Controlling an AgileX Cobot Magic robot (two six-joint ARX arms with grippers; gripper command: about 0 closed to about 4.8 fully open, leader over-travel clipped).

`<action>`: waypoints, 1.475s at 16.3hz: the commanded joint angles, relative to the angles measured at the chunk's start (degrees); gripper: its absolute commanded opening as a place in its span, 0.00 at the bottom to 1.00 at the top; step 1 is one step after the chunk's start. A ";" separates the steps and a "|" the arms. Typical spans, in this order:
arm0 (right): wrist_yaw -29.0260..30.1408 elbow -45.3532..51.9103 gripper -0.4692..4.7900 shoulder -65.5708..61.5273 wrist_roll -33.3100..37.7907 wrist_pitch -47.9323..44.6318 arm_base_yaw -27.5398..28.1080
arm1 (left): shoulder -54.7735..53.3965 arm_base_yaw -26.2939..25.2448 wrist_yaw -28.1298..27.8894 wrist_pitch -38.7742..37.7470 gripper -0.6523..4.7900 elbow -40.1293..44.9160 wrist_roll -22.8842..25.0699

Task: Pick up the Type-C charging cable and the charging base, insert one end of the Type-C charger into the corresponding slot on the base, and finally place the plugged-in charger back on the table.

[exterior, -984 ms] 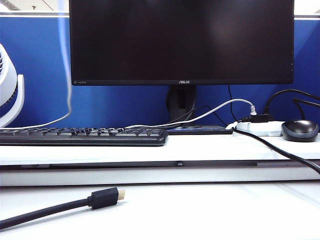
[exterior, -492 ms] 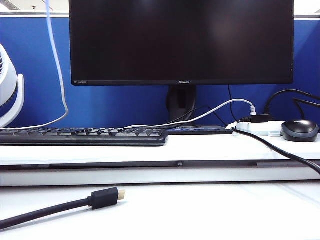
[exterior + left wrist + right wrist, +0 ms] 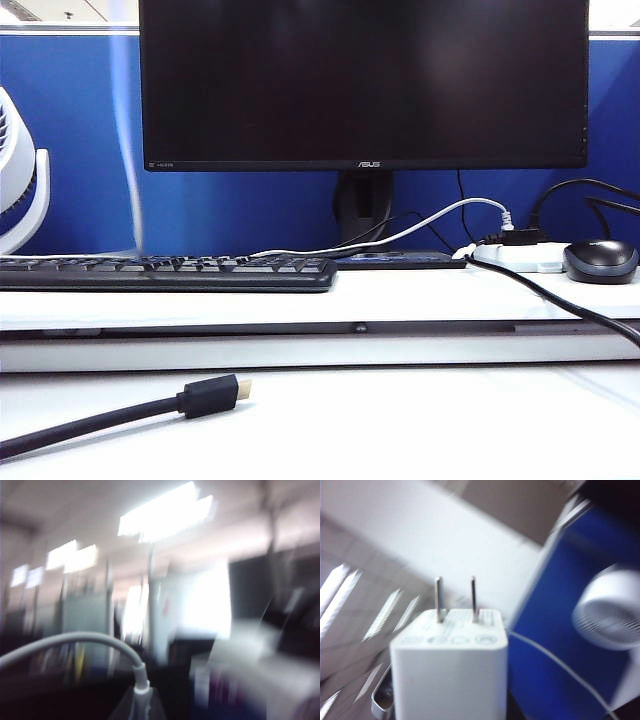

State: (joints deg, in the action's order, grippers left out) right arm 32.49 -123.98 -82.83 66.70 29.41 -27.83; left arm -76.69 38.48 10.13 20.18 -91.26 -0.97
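The big plain white smooth table (image 3: 420, 420) sits far below both grippers, and neither arm shows in the outside view. Only a faint, blurry white streak hangs down there, near the left side above the long black keyboard (image 3: 165, 272). It is likely the cord, but it is too smeared to be sure.

The small white boxy charging base (image 3: 450, 665) fills the right wrist view. It sits right at the right gripper, close up, with its two metal prongs pointing away from the gripper. The gripper's own fingers do not show, so the grip is a guess, but the block is up in the air and seems to be held there.

The long, thin, smooth white Type-C charging cable (image 3: 75, 641) curves up and over into the left gripper (image 3: 141, 705). Its plug collar sits right between the clenched fingers, so the left gripper is grasping the cable by its end.

Both things look picked up, so the step in hand is bringing them together. Next, the cable tip must face the ports on the block. Those ports do not show here, so the block probably needs turning first. Then the plug needs a straight, gentle push in.
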 commanded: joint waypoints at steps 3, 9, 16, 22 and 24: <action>-7.58 -0.31 0.08 2.34 -12.83 9.70 1.68 | -4.31 -4.28 -0.83 -35.19 0.11 -0.02 2.10; -7.61 -0.31 0.08 2.73 -14.10 11.50 1.68 | -18.05 -7.50 -2.47 -62.73 0.11 -0.02 2.08; -8.15 -0.31 0.08 2.75 -14.49 11.52 1.68 | -28.70 -7.50 -1.16 -69.68 0.15 -0.04 3.74; -8.17 -0.28 0.08 2.73 -15.41 11.50 1.68 | -25.99 -7.58 -2.89 -69.11 0.66 -0.20 3.52; -8.15 -0.28 0.08 2.73 -15.56 11.52 1.68 | -24.76 -7.61 -5.84 -68.06 0.60 -0.20 2.43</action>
State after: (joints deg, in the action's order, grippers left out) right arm 24.21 -123.98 -80.44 51.64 42.52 -26.17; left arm -102.30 30.94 6.85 -48.95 -91.22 2.11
